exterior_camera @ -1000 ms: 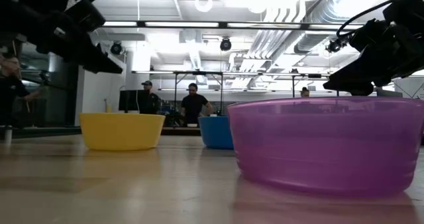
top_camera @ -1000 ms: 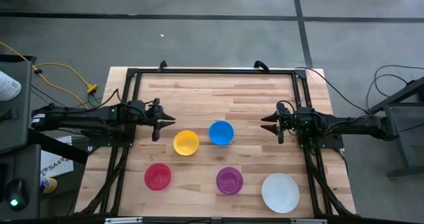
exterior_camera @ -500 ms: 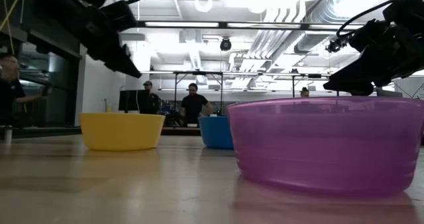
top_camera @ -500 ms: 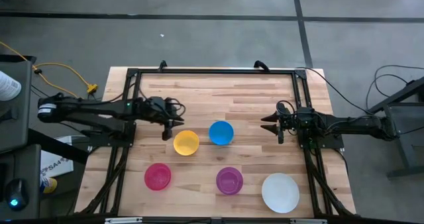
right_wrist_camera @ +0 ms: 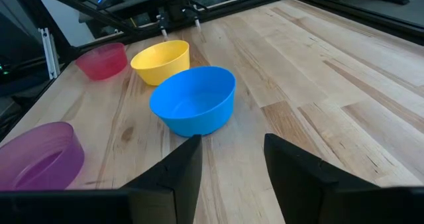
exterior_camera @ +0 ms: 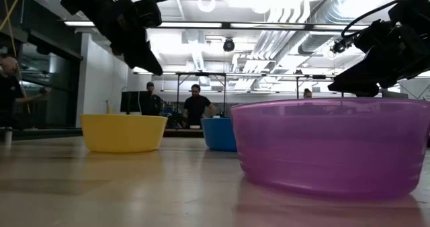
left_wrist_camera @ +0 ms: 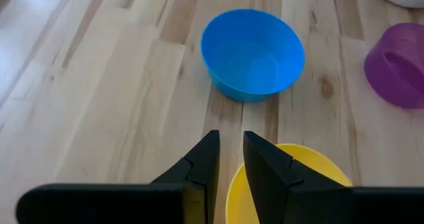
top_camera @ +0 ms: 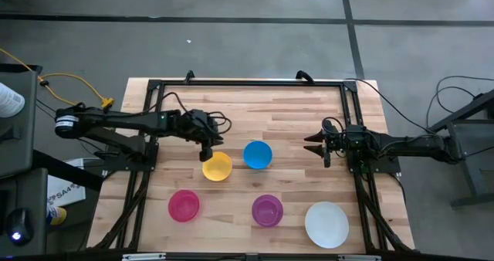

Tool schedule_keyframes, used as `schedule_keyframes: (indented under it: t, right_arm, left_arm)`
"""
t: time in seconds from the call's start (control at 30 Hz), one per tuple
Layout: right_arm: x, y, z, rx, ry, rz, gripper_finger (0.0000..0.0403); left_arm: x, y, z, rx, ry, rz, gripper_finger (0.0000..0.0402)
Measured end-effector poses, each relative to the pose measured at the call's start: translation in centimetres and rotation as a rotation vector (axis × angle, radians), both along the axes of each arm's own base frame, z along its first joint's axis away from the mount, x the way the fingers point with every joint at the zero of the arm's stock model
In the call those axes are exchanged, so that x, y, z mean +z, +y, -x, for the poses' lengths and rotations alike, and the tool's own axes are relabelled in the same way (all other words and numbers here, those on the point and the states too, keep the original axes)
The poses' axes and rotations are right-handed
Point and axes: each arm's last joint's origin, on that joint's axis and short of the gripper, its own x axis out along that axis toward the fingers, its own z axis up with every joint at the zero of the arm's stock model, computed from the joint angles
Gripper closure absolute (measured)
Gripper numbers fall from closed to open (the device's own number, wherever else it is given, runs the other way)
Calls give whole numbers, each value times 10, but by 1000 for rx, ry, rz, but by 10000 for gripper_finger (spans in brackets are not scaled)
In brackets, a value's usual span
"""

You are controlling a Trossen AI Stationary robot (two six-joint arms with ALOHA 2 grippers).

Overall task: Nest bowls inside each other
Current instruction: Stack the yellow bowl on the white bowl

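Over the yellow bowl (top_camera: 217, 167), left claw (top_camera: 205, 154) has arrived.

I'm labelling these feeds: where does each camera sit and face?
High: overhead, looking down; both arms, left pincer at the yellow bowl.
Low: tabletop level, facing the room; purple bowl nearest.
Left wrist: past open fingers, over the yellow bowl's rim toward the blue bowl.
Right wrist: past open fingers toward the blue bowl.
Shared: both wrists see the blue bowl.

Wooden table (top_camera: 293, 110) — five separate bowls (top_camera: 265, 209) resting on it.
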Motion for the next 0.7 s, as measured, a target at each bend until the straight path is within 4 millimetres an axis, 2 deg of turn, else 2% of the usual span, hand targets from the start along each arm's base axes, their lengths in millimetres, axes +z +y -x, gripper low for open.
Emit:
schedule_keyframes:
  t: [0.23,0.5,0.7]
  right_arm:
    - [0,0,0,0,0,0,247]
    - [0,0,0,0,0,0,247]
    - [0,0,0,0,0,0,247]
  left_arm:
    - [-5,-1,5,91,65,113,333]
    - [-7,-2,6,103,88,200,333]
    - [-17,-14,-3,138,126,297,333]
